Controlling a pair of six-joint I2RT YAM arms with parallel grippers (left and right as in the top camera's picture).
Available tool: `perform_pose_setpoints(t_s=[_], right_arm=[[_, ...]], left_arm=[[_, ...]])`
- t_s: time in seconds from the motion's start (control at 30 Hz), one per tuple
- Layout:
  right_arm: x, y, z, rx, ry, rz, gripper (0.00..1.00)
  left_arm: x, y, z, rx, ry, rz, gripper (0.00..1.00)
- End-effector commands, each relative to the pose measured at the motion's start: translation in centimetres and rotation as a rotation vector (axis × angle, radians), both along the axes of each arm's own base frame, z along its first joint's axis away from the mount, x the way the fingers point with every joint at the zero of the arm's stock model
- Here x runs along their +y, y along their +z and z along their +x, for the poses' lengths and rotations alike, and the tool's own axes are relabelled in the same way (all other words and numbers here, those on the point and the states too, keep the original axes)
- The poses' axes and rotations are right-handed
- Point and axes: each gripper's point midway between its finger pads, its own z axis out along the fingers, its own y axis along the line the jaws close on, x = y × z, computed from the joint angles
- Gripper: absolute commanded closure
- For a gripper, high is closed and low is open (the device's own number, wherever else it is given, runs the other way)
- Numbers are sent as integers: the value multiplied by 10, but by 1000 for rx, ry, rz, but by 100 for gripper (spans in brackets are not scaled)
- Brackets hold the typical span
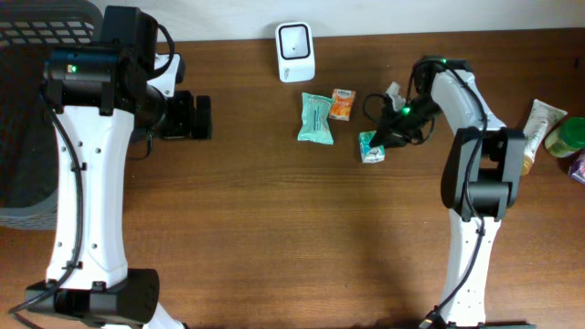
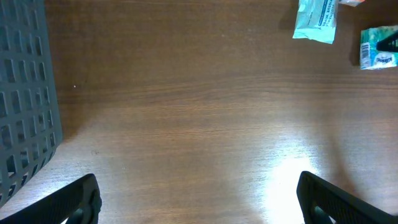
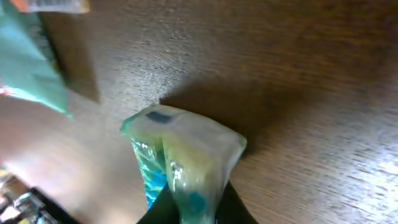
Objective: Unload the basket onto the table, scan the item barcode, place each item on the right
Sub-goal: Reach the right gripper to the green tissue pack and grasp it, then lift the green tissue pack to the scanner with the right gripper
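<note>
On the table [image 1: 274, 228], your right gripper [image 3: 189, 211] pinches the small green packet [image 3: 186, 146]; your left gripper [image 2: 199, 199] hangs wide open.

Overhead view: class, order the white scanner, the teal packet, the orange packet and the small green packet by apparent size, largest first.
1. white scanner
2. teal packet, slightly smaller
3. orange packet and small green packet: too alike to rank, and the green one is partly hidden.

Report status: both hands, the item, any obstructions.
Left hand open, empty. Right hand shut on green packet. Teal pouch, orange packet lie toward scanner.
</note>
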Motion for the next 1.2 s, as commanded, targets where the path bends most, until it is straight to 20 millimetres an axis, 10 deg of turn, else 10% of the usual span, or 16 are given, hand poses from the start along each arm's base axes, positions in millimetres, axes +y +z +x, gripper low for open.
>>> perform_pose_setpoints(t_s=[0.0,0.17,0.4,0.87,1.17], right_arm=[[0,-16,-3,30,0,-165,96],[97,62,8,-68,60,455,96],[132,172,34,-244,82,1045,96],[190,204,60,-529,361,1084,96],[193,205,59,-547,378,1087,96]], left_arm=[[0,1,-1,-4,-16,4,1],[0,1,-1,-4,-16,3,1],[0,1,-1,-4,-15,4,1],[0,1,-1,-4,-16,3,1],[0,1,-1,-4,-16,3,1]])
